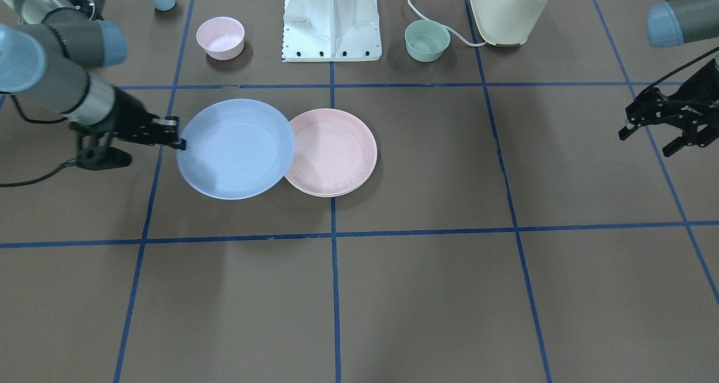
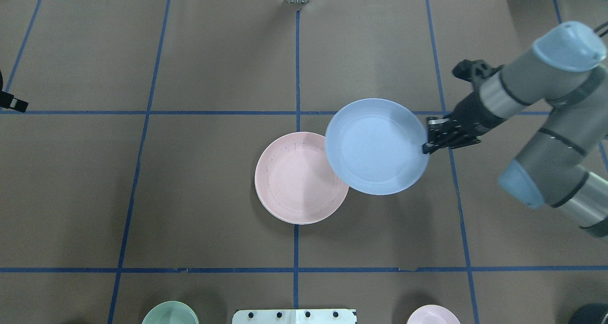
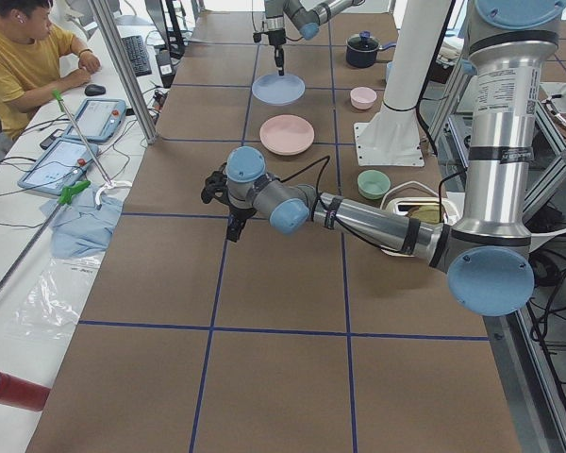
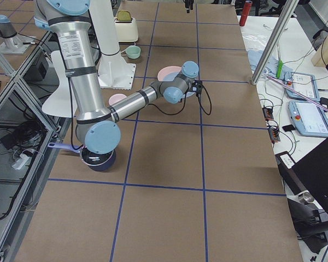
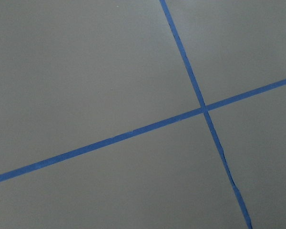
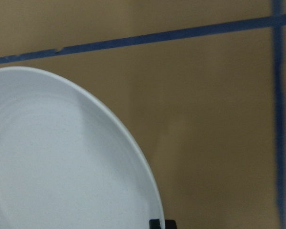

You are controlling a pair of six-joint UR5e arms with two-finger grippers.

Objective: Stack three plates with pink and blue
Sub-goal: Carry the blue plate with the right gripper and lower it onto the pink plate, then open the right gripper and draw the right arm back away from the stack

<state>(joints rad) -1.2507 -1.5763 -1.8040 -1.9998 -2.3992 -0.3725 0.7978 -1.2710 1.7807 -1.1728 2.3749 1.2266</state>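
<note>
We find the right gripper [image 1: 178, 141] closed on the rim of the pale blue round matte plate [image 1: 236, 150], pinching its edge on the side away from the stack. The edge grip leaves the plate's underside free, so it can be set down flat on another plate. The blue plate appears raised off the brown table with blue tape grid [image 1: 449, 304]: it looks larger than its neighbour and casts a shadow beneath itself. It hangs roughly level, just to the robot's right of the pale pink round matte plate [image 1: 337, 153], and its left rim overlaps the pink plate's right rim in the overhead view. The pink plate lies flat near the table's centre. A second pale rim shows under its near edge in the front-facing view, which we judge to be the cream plate already stacked beneath it. On that reading, two plates are stacked and the blue one is in transit to top the pile. The remaining move calls for shifting it left until the rims are concentric, then lowering and releasing. An off-centre release could let the plate slide off. The left gripper [image 1: 646, 141] hangs with its jaws spread and empty, well apart at the table's left end, clear of the working arm's path.
</note>
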